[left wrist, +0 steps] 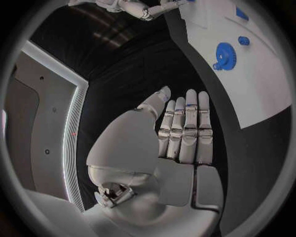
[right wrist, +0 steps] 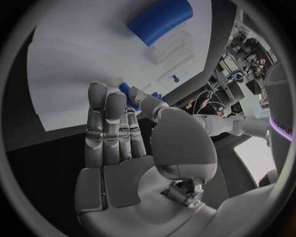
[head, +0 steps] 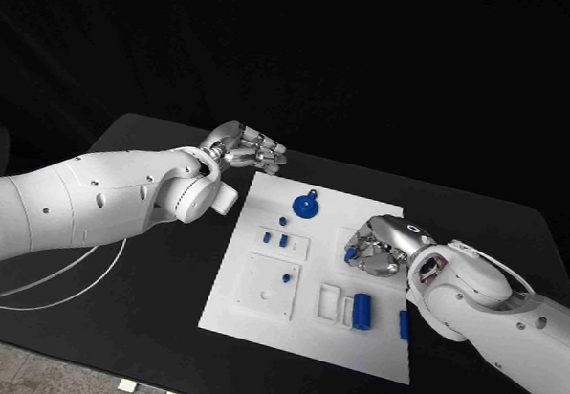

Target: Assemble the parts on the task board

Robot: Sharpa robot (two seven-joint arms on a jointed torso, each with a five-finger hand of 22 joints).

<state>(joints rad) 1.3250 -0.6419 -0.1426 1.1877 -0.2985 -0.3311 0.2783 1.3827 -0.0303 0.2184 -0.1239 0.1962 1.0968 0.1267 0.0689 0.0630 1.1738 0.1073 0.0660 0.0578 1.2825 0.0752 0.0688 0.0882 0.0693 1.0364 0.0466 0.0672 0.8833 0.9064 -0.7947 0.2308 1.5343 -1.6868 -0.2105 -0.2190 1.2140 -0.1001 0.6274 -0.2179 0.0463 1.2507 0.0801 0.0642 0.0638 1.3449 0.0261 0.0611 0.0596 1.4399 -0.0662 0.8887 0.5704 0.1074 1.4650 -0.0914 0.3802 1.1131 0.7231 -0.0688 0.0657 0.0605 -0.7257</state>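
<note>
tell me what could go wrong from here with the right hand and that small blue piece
The right hand pinches a small blue piece at its fingertips only, over the white task board; it might slip. Lowering, the fingers could knock the blue cylinder lying nearby.

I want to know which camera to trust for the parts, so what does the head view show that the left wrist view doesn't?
Head view alone: the right hand over the board with a small blue part at its fingers, the blue cylinder beside the white frames, and the small blue pegs.

Left wrist view alone: the left hand's palm, fingers straight and together, holding nothing.

Both: the white task board and the blue gear, also.
</note>
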